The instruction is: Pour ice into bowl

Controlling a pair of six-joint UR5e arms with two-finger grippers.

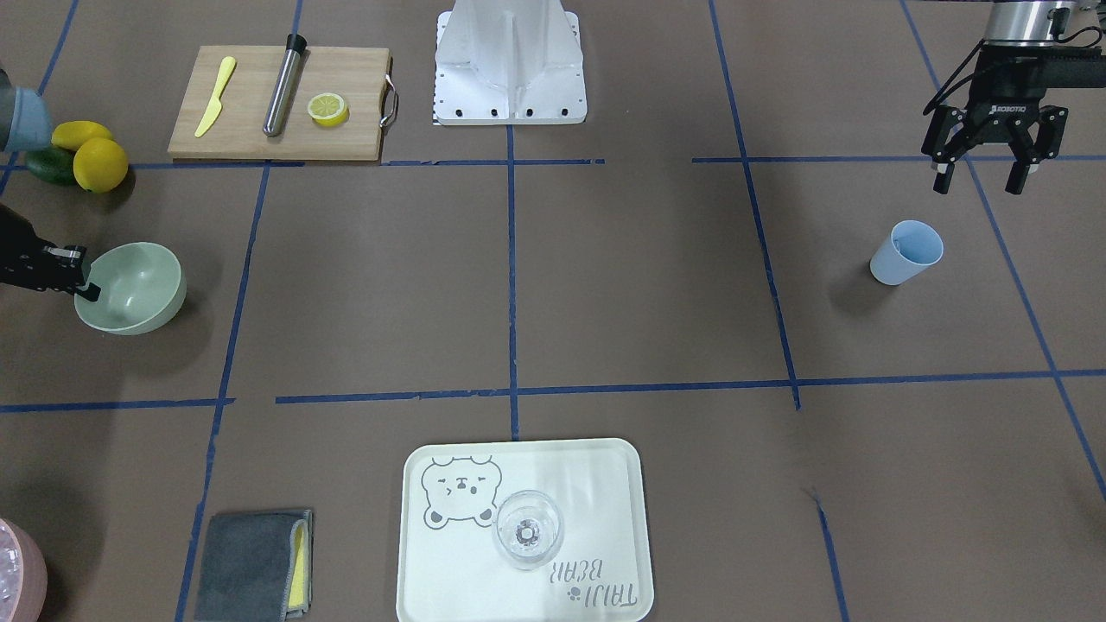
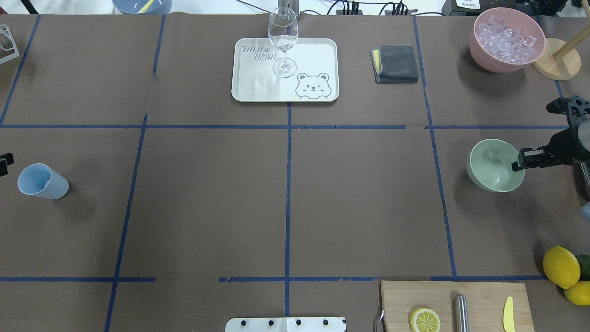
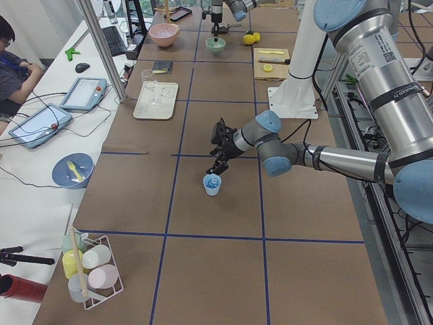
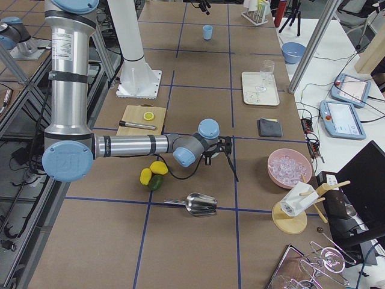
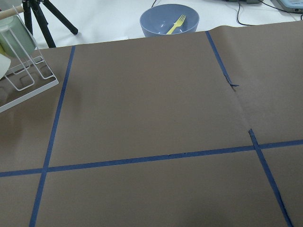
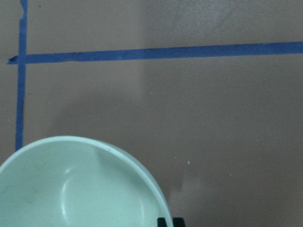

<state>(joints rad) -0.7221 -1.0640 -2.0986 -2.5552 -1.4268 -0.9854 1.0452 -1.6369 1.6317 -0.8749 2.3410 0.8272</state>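
Bowl [image 6: 118,153] rim, pale green, fills the bottom of the right wrist view. There, two dark fingertips [image 6: 162,221] are pinched close together on its edge, a detail too small to make out elsewhere. From overhead, the right gripper [image 2: 517,165] reaches in from the table's right side and grips the rim on the side away from the centre.

Nearest the robot, on its right, a wooden board [image 2: 479,299] carries a lemon slice [image 2: 425,319], a metal rod [image 2: 460,313] and a yellow knife [image 2: 508,313]. Whole lemons [image 2: 561,266] lie just beside it.

In the middle row, the bowl sits on the right and a blue cup [image 2: 42,181] on the left, well apart. Overhead shows only a sliver of the left gripper [image 1: 985,177]. The front view shows it whole, with its fingers spread wide and empty, and the left side view places it just above the cup. The left wrist view catches neither, mostly brown paper and blue tape.

Farthest out stand a tray [image 2: 258,87] with a clear glass [image 2: 283,41], then a folded grey cloth [image 2: 396,63]. At the right corner a pink container [image 2: 488,55] is heaped with ice [image 2: 506,37], well apart from the bowl. Only the right side view shows a metal scoop [image 4: 201,205] lying on the table, and there the near arm covers the bowl.
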